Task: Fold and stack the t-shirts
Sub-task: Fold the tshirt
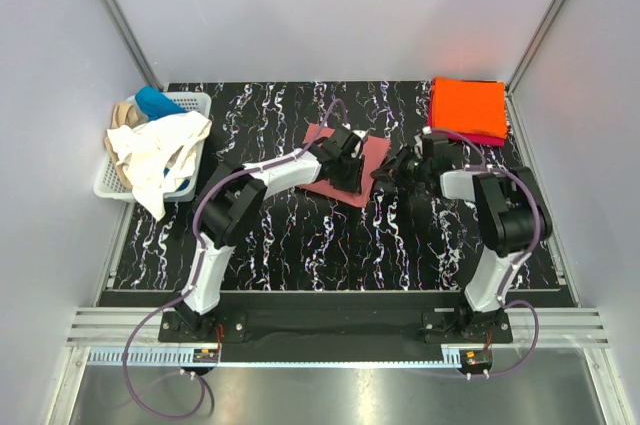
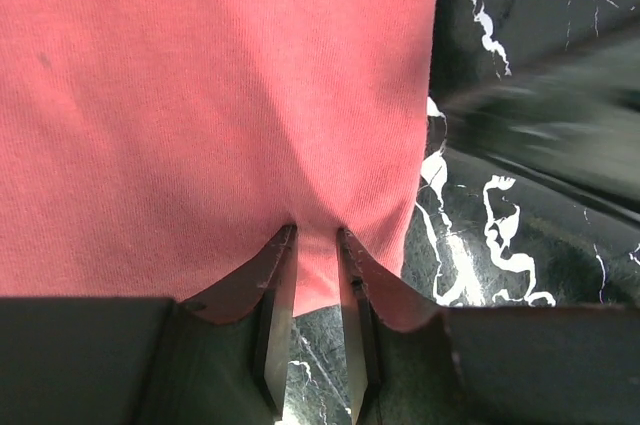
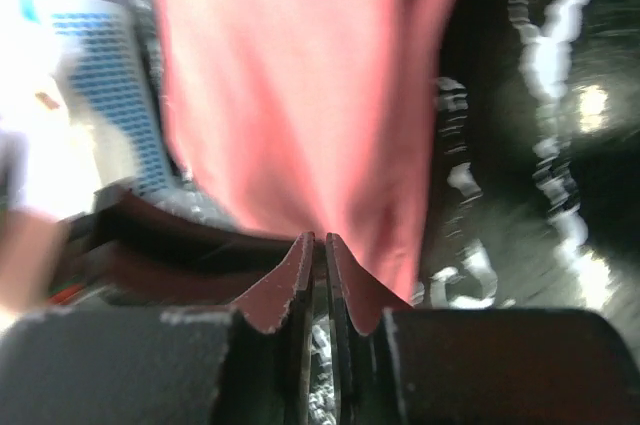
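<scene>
The white lattice basket (image 1: pixel 108 183) stood at the left edge of the dark marbled surface (image 1: pixel 300 235). A cream-white t-shirt (image 1: pixel 160 160) spilled over its near rim and hung down onto the surface. A tan t-shirt (image 1: pixel 122 113) and a blue t-shirt (image 1: pixel 155 102) lay bunched at the basket's far end. How much more cloth lay underneath could not be made out.

In the far right corner an orange t-shirt (image 1: pixel 467 105), folded square, sat on top of a magenta t-shirt (image 1: pixel 482 137), of which only a thin edge showed.

The salmon-pink t-shirt (image 1: pixel 335 188) lay near the middle of the surface, between the two arms, its centre covered by the left arm in the overhead view. The left gripper (image 2: pixel 318 245) was at its right part. Its fingers (image 2: pixel 278 290) were part open over the shirt near its hem. The right gripper (image 3: pixel 320 243) met the cloth's right edge. Its fingers (image 3: pixel 295 275) were drawn to a thin slit, with the pink cloth running down into their tips, apparently pinched. That view was smeared with blur; the basket showed only as a pale grid at its left, and the fingertips themselves were hidden behind the gripper body in the overhead view.
</scene>
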Robot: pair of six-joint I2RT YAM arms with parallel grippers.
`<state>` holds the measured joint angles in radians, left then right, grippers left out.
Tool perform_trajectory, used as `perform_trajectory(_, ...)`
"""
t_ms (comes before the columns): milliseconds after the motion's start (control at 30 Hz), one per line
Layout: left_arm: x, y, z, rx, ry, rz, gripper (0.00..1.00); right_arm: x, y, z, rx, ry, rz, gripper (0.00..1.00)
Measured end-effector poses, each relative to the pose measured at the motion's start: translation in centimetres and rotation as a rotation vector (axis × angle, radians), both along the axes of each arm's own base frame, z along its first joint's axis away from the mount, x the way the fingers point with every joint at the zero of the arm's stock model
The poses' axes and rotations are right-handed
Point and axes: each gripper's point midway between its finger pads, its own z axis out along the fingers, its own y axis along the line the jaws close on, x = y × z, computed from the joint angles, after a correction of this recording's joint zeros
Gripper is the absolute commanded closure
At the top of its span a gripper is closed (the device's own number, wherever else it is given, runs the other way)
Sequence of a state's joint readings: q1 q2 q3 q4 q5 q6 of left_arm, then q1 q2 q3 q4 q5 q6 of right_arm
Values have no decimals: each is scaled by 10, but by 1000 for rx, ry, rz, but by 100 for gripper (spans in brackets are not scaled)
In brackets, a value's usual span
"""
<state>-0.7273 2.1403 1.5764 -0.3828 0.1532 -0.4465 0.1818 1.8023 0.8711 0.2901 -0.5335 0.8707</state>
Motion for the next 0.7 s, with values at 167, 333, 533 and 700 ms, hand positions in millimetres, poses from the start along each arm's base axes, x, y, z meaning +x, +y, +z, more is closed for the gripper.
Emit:
perform_trajectory(167,-4,10,6,-3,4,12,69,-1,-1,-48,-20,98,37,85)
perform_trajectory(333,10,46,44,-28,-29,86,69,15,-16,-43,-63,53,47,84)
perform_trajectory(533,49,138,71,-14,-86,300,69,11,-18,-12,-77,9,80,83)
perform_trajectory(700,43,183,36,75,-6,390,70,5,-5,23,-44,-64,128,83)
